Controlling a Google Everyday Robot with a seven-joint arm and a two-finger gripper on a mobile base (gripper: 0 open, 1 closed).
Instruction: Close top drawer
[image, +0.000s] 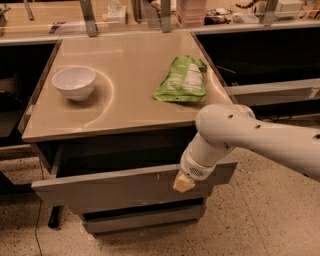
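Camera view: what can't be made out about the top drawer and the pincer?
Top drawer interior: dark, shadowed by the tabletop, camera view.
Pincer, at the drawer's front panel: mostly hidden behind its own wrist, camera view.
Arm base: cut off by the right edge.

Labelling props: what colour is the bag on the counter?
Green bag, camera view. Gripper is at the top drawer front.

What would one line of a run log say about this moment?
wide grey scratched top drawer: partly open | gripper: at its front panel, right of middle | tan tabletop: white bowl, green bag
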